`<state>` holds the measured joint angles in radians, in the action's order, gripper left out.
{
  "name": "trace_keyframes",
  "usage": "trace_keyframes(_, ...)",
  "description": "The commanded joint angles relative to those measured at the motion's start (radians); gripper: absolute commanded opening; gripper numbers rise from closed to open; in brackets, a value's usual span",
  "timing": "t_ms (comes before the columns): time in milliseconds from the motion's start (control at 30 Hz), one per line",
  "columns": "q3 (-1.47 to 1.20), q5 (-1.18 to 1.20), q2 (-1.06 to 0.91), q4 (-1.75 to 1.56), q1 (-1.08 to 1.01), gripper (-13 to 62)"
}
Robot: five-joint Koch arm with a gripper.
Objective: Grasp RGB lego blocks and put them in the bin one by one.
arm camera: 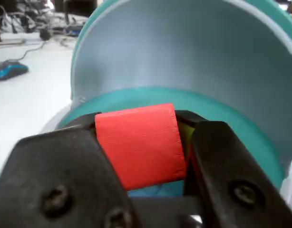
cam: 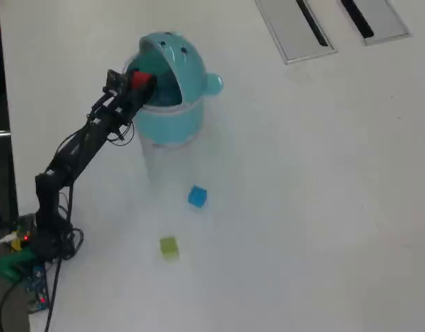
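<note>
Clamped between the black pincer (arm camera: 141, 156) jaws sits the red block (arm camera: 139, 145), held at the mouth of the teal bin (arm camera: 260, 142). Overhead, three blocks count out — red at the bin, blue (cam: 196, 196) and yellow-green (cam: 169, 247) lying on the counter (cam: 302, 207) mid-area. One bin; two grey panels (cam: 292, 28) at the far edge, apparently slotted.

Colours, as I see them:
- My gripper (arm camera: 141, 156): black jaws, dark screws.
- Block in my jaws, the red lego block (arm camera: 139, 145): plain bright red.
- Bin (cam: 172, 104): teal outside, with small dark dots on the domed hood; pale blue-grey inside the hood in my wrist view.
- Blue lego block (cam: 196, 197): plain blue.
- Yellow-green lego block (cam: 169, 247): plain yellow-green.
- Table (cam: 302, 207): white.
- Slotted panels (cam: 295, 28): grey, black slots.
</note>
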<state>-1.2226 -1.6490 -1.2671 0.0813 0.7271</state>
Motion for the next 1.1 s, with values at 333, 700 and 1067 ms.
trace_keyframes(333, 0.101, 0.054, -0.011, -0.009, 0.028, 33.8)
trace_keyframes(700, 0.095, 0.049, -0.071, 0.018, -0.095, 32.1)
trace_keyframes(1067, -0.061, 0.077, -0.259, 0.044, -0.313, 33.6)
